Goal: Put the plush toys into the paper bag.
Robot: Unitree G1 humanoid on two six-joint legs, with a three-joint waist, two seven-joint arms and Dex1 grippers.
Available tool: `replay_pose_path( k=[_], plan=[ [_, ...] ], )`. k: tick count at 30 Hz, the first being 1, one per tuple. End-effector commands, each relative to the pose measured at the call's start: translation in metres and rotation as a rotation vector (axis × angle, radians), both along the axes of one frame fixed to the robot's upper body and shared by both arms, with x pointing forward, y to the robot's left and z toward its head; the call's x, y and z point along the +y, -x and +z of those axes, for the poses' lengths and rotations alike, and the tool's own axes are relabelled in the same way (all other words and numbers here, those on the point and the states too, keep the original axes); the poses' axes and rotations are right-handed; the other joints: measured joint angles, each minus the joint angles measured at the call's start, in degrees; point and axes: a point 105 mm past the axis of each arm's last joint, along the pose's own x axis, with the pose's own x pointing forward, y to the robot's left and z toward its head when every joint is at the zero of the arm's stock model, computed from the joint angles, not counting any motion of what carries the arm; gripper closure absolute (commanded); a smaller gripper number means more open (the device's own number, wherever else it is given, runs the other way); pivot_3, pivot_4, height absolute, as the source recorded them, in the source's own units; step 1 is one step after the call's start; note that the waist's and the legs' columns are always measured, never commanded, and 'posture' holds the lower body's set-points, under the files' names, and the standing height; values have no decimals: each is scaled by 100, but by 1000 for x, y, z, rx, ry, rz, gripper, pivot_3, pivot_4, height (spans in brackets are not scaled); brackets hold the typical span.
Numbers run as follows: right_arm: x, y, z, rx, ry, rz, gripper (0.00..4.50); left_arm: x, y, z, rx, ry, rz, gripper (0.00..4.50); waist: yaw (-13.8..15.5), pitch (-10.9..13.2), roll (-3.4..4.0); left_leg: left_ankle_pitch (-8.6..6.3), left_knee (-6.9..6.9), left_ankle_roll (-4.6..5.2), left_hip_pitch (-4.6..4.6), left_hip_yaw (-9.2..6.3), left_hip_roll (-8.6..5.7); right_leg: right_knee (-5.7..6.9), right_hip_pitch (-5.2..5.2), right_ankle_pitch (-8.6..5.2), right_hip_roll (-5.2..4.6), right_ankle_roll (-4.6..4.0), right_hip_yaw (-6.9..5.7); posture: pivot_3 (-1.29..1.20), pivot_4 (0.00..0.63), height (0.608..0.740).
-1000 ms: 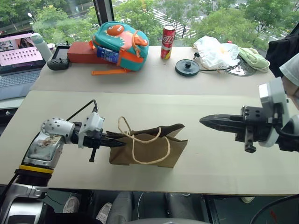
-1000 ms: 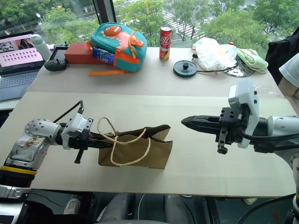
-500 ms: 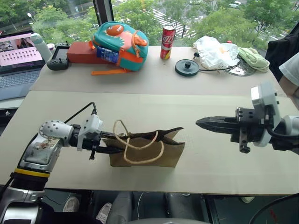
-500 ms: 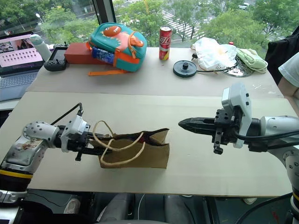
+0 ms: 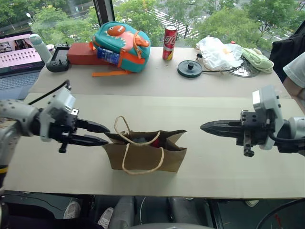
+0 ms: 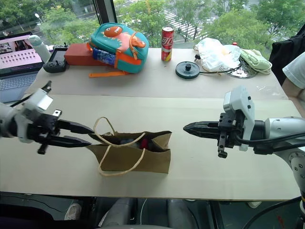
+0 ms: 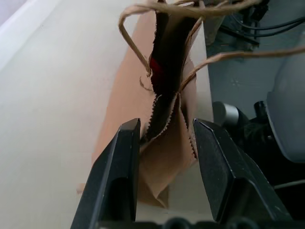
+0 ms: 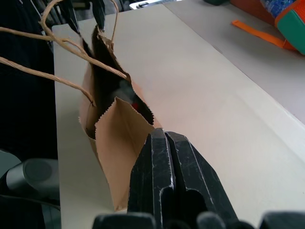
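1. Left gripper (image 5: 102,134): fingers parted, holding nothing, tips just left of the paper bag's left end; the bag's folded edge lies between them in the left wrist view, unpinched.
2. Paper bag (image 5: 145,155): stands upright at the near middle of the surface (image 5: 214,109), mouth open, cord handles loose.
3. Plush toys: red one (image 7: 156,67) and pale grey one (image 8: 125,89) show inside the bag mouth.
4. Right gripper (image 5: 206,127): clenched, empty, well right of the bag.
5. Step, as judged: packing looks finished; next calls for drawing both arms clear without snagging a handle.
6. Room: bag sits near the surface's near edge; bare surface left, right and far.
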Motion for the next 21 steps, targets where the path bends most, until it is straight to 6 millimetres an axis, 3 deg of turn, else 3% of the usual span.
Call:
replay_pose_path(
  k=[1, 6, 21],
  plan=[
    [1, 5, 14, -73, 11, 29, 4500, 20, 3, 19, 55, 5, 67, 2618, -5, 0, 0, 0, 0, 0, 2, 1, 0, 1, 0, -2, 0, -2, 0, 0, 150, 739],
    [0, 4, 16, -77, 16, 38, 4500, 31, 0, 15, 57, -15, 101, 2618, 4, 1, 1, 0, -3, 0, 2, 2, 1, 2, -3, -5, 0, -7, -1, 0, 150, 739],
    [1, -1, 16, -80, 18, 49, 4500, 22, -7, 17, 22, 55, 110, 2618, 25, 1, 1, 0, -2, -1, 0, 2, 0, 3, -2, -5, -2, -8, -1, 0, 150, 739]
  ],
)
